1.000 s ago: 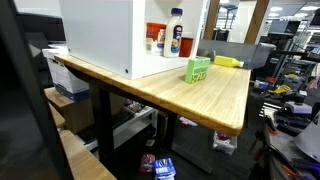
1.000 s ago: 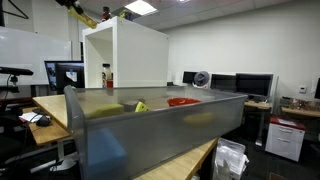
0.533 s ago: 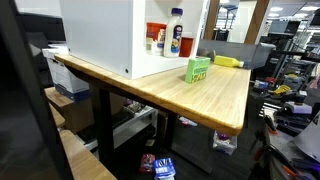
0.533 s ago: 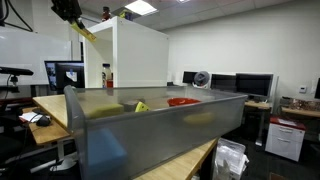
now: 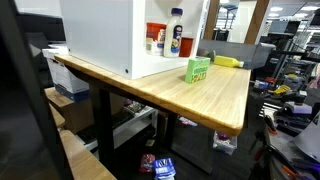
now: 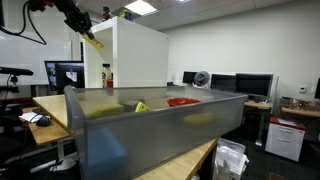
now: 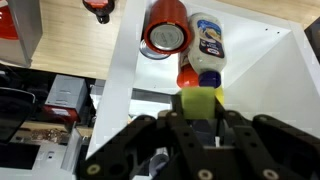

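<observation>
My gripper (image 7: pixel 198 112) is shut on a yellow-green block (image 7: pixel 198 100), seen end-on in the wrist view. It hangs in front of an open white cabinet (image 7: pixel 262 85). Inside the cabinet lie a red can (image 7: pixel 166 30), a white bottle with a blue label (image 7: pixel 207 45) and a small orange-red item (image 7: pixel 188 75). In an exterior view the gripper (image 6: pixel 80 22) is high up at the cabinet's (image 6: pixel 125 55) top left corner, with the yellow block (image 6: pixel 92 42) sticking down from it at a slant.
A wooden table (image 5: pixel 215 95) carries the white cabinet (image 5: pixel 110 35), a bottle (image 5: pixel 175 32), a green box (image 5: pixel 198 69) and a yellow object (image 5: pixel 228 61). A large grey bin (image 6: pixel 150 135) fills the foreground. Monitors and a fan (image 6: pixel 202 78) stand behind.
The gripper has come down and to the right from the top left of an exterior view, carrying the yellow block closer to the cabinet's opening. Its grip is unchanged.
</observation>
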Robot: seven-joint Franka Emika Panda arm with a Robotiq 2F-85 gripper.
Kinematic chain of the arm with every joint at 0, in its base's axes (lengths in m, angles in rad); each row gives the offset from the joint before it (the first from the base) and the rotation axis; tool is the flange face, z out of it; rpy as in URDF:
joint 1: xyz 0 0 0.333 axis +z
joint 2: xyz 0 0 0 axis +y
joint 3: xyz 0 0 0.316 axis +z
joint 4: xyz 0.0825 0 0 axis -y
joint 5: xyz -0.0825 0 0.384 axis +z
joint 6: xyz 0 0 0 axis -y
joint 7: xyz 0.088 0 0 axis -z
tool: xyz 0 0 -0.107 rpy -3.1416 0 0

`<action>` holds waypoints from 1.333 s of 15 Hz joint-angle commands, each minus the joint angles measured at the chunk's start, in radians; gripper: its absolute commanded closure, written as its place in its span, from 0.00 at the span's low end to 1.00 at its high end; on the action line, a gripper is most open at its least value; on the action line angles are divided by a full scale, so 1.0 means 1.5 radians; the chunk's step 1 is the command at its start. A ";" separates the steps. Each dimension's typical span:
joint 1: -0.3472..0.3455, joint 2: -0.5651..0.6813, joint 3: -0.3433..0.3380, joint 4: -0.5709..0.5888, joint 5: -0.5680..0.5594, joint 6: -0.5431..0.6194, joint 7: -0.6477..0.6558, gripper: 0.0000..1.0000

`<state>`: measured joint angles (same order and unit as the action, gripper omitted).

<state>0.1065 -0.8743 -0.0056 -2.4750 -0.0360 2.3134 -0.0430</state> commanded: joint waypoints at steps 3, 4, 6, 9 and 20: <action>-0.015 0.077 0.017 0.005 0.011 0.068 0.022 0.93; -0.016 0.087 0.017 0.006 0.013 0.073 0.026 0.93; -0.022 0.109 0.023 0.005 0.011 0.101 0.041 0.93; -0.033 0.136 0.031 0.009 0.011 0.129 0.067 0.93; -0.096 0.208 0.077 -0.003 -0.014 0.216 0.154 0.93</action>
<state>0.0035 -0.5970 0.0779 -2.4750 -0.0381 2.5891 0.1408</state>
